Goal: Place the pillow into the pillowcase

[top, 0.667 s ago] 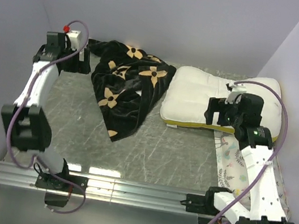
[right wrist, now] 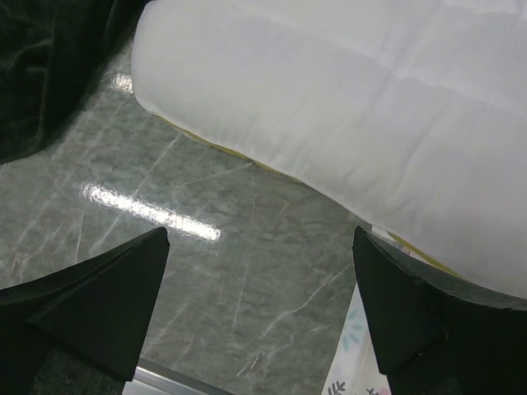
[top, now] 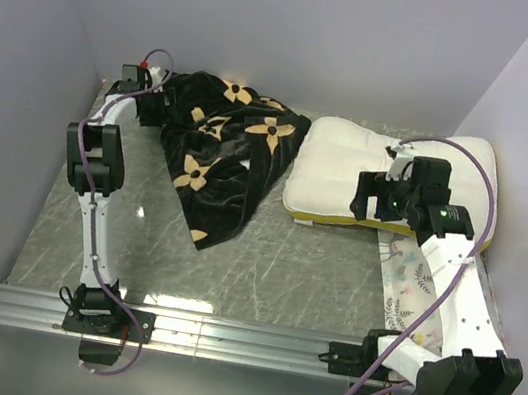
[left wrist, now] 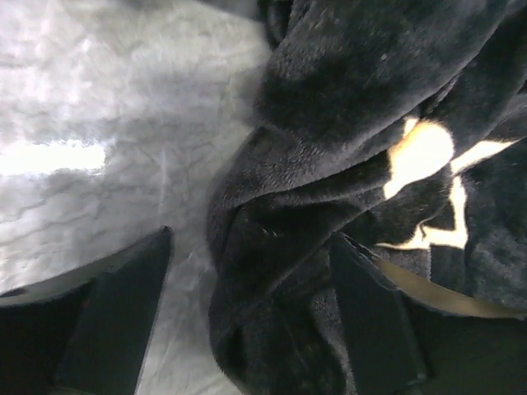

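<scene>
The pillowcase (top: pixel 222 155), black plush with tan flowers, lies crumpled at the far left-centre of the table. My left gripper (top: pixel 156 104) is at its far-left corner. In the left wrist view the gripper (left wrist: pixel 247 317) is open, with a fold of the pillowcase (left wrist: pixel 329 123) between the fingers (left wrist: pixel 123 321). The pillow (top: pixel 371 165), white and quilted with a yellow edge band, lies at the far right. My right gripper (top: pixel 363 202) hovers at its front edge. In the right wrist view it (right wrist: pixel 259 288) is open and empty over bare table, with the pillow (right wrist: pixel 370 107) just beyond.
A deer-print cloth (top: pixel 409 288) lies under my right arm at the right edge, and its corner shows in the right wrist view (right wrist: pixel 346 366). Walls close in the table at the left, back and right. A metal rail (top: pixel 240 341) runs along the near edge.
My left arm has reached down, and its gripper has moved right onto the pillowcase's corner. My right gripper has shifted slightly left along the pillow's front edge.
</scene>
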Controlling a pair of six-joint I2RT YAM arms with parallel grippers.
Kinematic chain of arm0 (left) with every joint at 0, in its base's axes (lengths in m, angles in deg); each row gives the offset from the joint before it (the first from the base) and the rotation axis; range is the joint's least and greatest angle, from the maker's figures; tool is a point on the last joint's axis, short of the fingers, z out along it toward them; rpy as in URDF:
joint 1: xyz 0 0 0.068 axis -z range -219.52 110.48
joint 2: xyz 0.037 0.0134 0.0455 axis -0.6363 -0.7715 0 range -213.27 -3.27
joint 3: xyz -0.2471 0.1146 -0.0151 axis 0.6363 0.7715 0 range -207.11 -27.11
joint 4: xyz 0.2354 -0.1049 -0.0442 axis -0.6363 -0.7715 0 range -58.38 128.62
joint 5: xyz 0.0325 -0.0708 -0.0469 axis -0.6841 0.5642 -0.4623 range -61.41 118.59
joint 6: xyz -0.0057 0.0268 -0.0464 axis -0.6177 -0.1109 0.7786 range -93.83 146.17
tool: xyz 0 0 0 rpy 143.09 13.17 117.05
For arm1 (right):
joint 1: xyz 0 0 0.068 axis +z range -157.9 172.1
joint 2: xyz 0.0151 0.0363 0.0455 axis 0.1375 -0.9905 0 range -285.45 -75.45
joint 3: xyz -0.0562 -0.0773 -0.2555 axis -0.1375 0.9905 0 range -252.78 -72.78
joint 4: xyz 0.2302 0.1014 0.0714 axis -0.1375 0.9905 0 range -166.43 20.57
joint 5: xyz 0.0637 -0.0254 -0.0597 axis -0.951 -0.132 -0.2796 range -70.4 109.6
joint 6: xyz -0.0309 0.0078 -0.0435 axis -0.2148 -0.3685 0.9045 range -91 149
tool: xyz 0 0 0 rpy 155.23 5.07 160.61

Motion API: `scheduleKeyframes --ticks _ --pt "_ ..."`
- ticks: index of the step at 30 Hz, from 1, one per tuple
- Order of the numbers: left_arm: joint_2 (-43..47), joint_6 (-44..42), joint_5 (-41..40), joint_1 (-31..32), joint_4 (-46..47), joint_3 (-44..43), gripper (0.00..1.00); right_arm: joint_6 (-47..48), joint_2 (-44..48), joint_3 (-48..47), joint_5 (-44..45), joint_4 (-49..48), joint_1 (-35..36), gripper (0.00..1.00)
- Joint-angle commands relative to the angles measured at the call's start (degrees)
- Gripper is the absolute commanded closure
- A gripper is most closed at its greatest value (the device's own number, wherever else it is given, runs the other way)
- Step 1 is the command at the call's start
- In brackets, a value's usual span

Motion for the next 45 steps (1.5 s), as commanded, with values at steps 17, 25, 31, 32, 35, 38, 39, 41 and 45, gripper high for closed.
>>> scheduleKeyframes --ticks 17,25,31,32,35,38,39,41,45 --pt "32.87 -12.73 -3.87 -9.66 -3.93 39.68 1.00 -1.46 -9.26 -3.96 -3.74 -6.85 7.50 0.07" --pt "56.72 -23.48 -13.69 -17.84 -13.32 62.50 1.00 -4.09 -22.88 -16.58 -1.72 -10.90 20.25 0.23" --pt "68.25 -29.29 -20.04 -21.19 -17.82 67.52 1.00 -8.57 -38.35 -33.91 0.57 -11.87 27.45 0.37" --pt "69.21 -29.64 -18.91 -21.63 -19.30 67.00 0.99 -9.18 -42.20 -36.02 1.70 -11.87 28.33 0.37" --pt "69.22 -29.73 -14.17 -22.94 -22.47 63.15 0.54 -8.41 -49.76 -44.63 5.12 -11.08 32.55 0.38" --pt "69.05 -30.35 -5.30 -24.09 -26.08 57.86 0.23 -7.61 -56.46 -53.16 6.98 -10.02 36.33 0.37" --pt "69.05 -30.26 -2.32 -24.18 -26.17 56.81 0.17 -7.52 -58.04 -57.01 8.29 -9.59 37.12 0.36" --pt "68.52 -28.69 -0.45 -24.18 -25.03 54.70 0.12 -6.21 -62.35 -60.29 9.62 -9.49 39.76 0.35" --pt "64.31 -25.17 2.19 -24.18 -22.13 52.58 0.12 -3.39 -68.42 -65.74 14.27 -11.25 43.28 0.34"
